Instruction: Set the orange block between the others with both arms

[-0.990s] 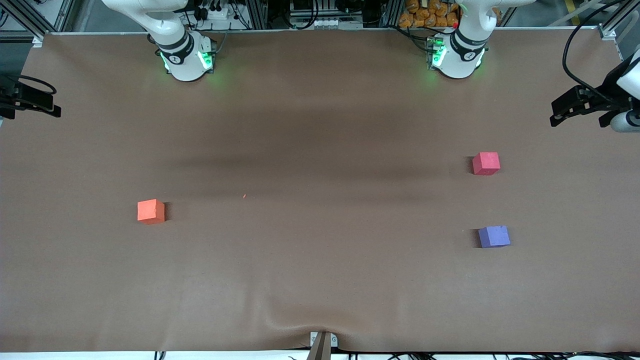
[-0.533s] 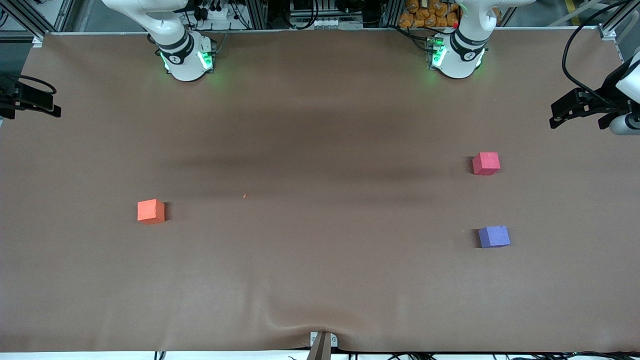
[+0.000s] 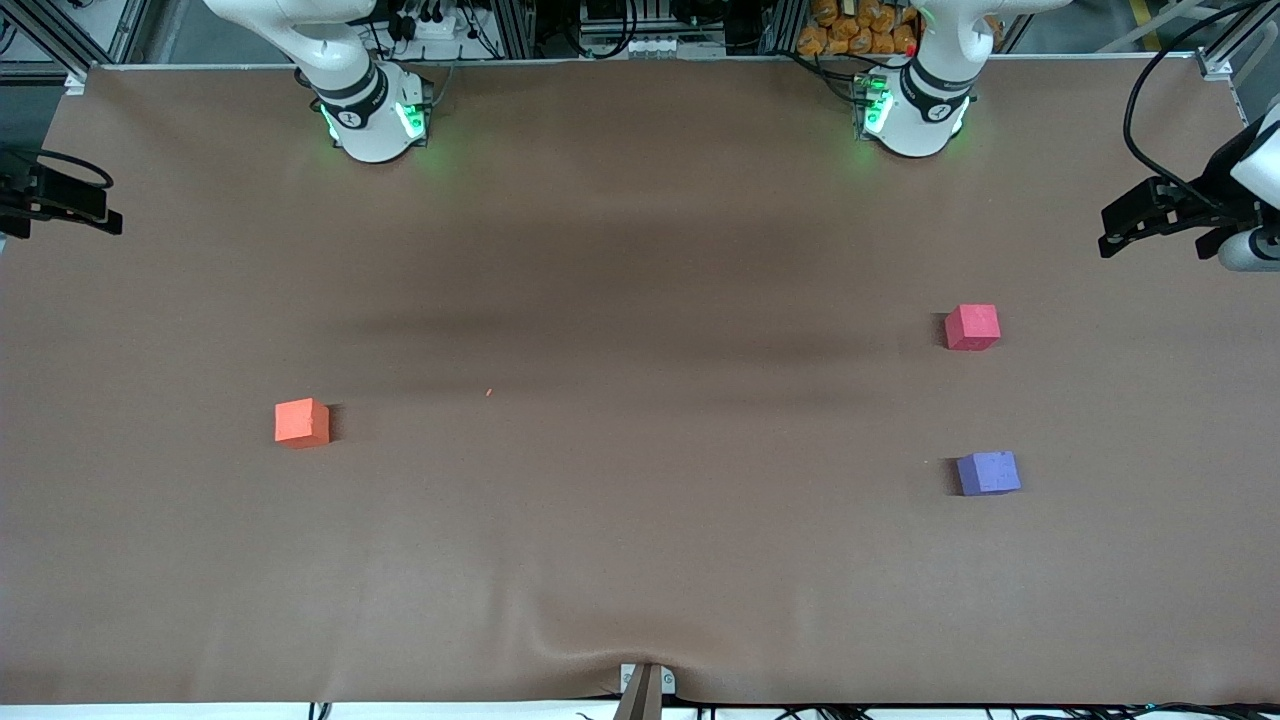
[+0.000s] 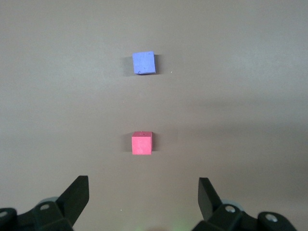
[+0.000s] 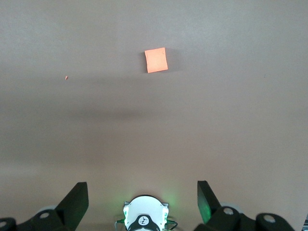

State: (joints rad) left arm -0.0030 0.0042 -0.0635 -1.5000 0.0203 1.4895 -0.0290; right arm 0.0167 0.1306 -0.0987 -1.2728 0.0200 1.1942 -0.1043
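Note:
The orange block (image 3: pixel 301 422) (image 5: pixel 156 60) lies alone on the brown table toward the right arm's end. The others lie toward the left arm's end: a pinkish-red cube (image 3: pixel 972 327) (image 4: pixel 142 143) and a purple-blue cube (image 3: pixel 988 473) (image 4: pixel 144 63) nearer the front camera, a gap between them. My left gripper (image 4: pixel 143 179) hangs high over the table near its base, open and empty. High above its own green-lit base (image 5: pixel 144 216), my right gripper (image 5: pixel 142 183) is also open and empty. Both grippers show in the front view.
The arms' bases (image 3: pixel 375 120) (image 3: pixel 912 115) stand at the table's back edge. My black grippers jut in at both ends of the table. A tiny orange crumb (image 3: pixel 489 392) lies mid-table. A bracket (image 3: pixel 645 685) sits at the front edge.
My left gripper has barely moved. The three cubes have not moved.

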